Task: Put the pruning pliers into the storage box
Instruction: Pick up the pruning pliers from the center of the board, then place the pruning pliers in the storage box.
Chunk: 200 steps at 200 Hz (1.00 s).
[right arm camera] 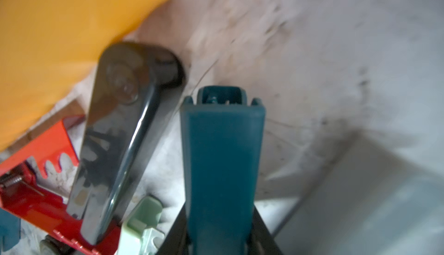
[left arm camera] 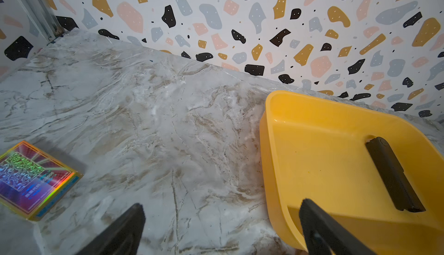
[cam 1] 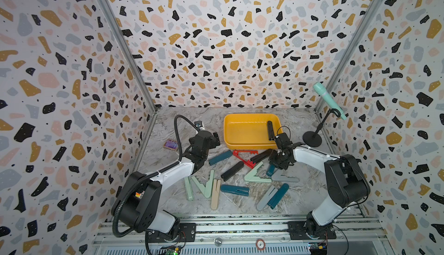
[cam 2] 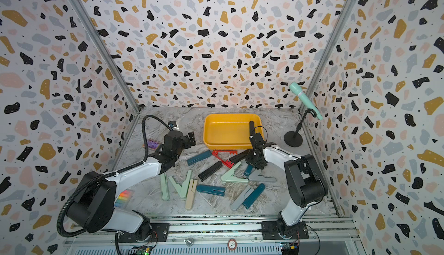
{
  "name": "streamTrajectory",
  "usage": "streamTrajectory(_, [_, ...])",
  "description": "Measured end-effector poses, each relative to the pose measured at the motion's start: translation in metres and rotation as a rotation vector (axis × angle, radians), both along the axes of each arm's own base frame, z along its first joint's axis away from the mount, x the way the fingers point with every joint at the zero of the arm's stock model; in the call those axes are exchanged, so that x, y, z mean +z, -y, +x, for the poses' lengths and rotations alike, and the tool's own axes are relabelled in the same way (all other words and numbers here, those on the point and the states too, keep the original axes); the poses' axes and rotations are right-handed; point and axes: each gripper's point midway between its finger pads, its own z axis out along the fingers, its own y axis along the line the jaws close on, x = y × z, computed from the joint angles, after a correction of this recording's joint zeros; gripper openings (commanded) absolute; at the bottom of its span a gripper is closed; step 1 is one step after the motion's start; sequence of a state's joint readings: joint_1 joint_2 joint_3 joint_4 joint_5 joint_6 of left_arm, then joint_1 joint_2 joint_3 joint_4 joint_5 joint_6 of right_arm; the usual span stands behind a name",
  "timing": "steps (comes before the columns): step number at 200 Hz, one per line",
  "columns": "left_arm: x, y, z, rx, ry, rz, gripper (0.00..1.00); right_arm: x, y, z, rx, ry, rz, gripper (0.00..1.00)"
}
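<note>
The right end effector (cam 1: pixel 274 166) was clenched on a dark teal flat plastic pruning plier (right arm camera: pixel 221 157). In the blurred right wrist view its black fingers (right arm camera: pixel 263 238) pressed against both sides of the tool. This plier sat just in front of the near right corner of the shallow yellow plastic storage box (cam 1: pixel 249 116). Whether it touched the grey marbled desk (cam 1: pixel 213 116) could not be told.

A closed black plastic pruning plier (cam 1: pixel 270 130) lay inside the box, along its right wall. The remaining pruning pliers lay scattered on the desk in front of the box. An opened red toothed plier (cam 1: pixel 243 156) was nearest its front wall, with another black plier (right arm camera: pixel 113 133) just beside it. The mint, grey, beige and most of the teal ones were farther forward.

The left end effector (left arm camera: pixel 222 204) was released, its fingers spread wide, and hung over bare desk just left of the box. In the left wrist view one fingertip (left arm camera: pixel 312 217) overlapped the box's near left corner.

A small purple holographic card box (left arm camera: pixel 31 179) lay well to the left of the storage box. A mint-green microphone on a black stand (cam 1: pixel 328 100) stood to its right.
</note>
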State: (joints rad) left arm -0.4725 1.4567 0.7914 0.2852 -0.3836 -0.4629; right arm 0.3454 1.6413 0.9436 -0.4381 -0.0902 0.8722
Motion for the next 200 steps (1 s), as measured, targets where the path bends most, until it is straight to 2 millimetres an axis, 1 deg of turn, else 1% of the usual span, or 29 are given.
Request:
streamTrajectory(21, [0.0, 0.0, 0.0, 0.0, 0.0, 0.0, 0.99, 0.015, 0.009, 0.006, -0.016, 0.034, -0.019, 0.2])
streamTrajectory(35, [0.0, 0.0, 0.0, 0.001, 0.0, 0.0, 0.99, 0.033, 0.012, 0.014, -0.016, 0.073, -0.034, 0.2])
streamTrajectory(53, [0.0, 0.0, 0.0, 0.002, 0.0, 0.002, 0.99, 0.064, 0.014, 0.031, -0.017, 0.152, -0.054, 0.2])
streamTrajectory(84, [0.0, -0.001, 0.0, 0.004, 0.001, 0.001, 1.0, 0.132, 0.014, 0.067, -0.006, 0.339, -0.089, 0.2])
streamTrajectory(95, [0.0, -0.001, 0.0, 0.003, 0.0, 0.001, 1.0, 0.152, 0.011, 0.08, 0.009, 0.396, -0.098, 0.2])
streamTrajectory(108, [-0.001, 0.0, 0.0, 0.0, -0.002, 0.0, 1.0, 0.169, 0.007, 0.095, 0.025, 0.448, -0.108, 0.2])
streamTrajectory(115, [-0.001, 0.0, 0.0, -0.001, -0.003, 0.0, 1.0, 0.173, 0.005, 0.103, 0.034, 0.468, -0.114, 0.2])
streamTrajectory(129, [-0.002, 0.001, 0.0, -0.004, -0.006, -0.002, 0.99, 0.172, -0.001, 0.118, 0.062, 0.492, -0.128, 0.2])
streamTrajectory(142, [-0.004, 0.002, 0.0, -0.009, -0.011, -0.005, 1.0, 0.162, -0.006, 0.132, 0.1, 0.488, -0.149, 0.2])
streamTrajectory(162, [-0.009, 0.007, 0.002, -0.028, -0.027, -0.011, 0.99, 0.137, -0.018, 0.159, 0.181, 0.466, -0.186, 0.19])
streamTrajectory(178, [-0.016, 0.012, 0.003, -0.045, -0.045, -0.019, 0.99, 0.113, -0.026, 0.182, 0.243, 0.446, -0.22, 0.19])
streamTrajectory(188, [-0.019, 0.015, 0.004, -0.053, -0.056, -0.028, 0.99, 0.097, -0.03, 0.192, 0.271, 0.431, -0.236, 0.19])
streamTrajectory(200, [-0.021, 0.018, 0.005, -0.064, -0.066, -0.036, 0.99, 0.078, -0.034, 0.2, 0.304, 0.41, -0.245, 0.19])
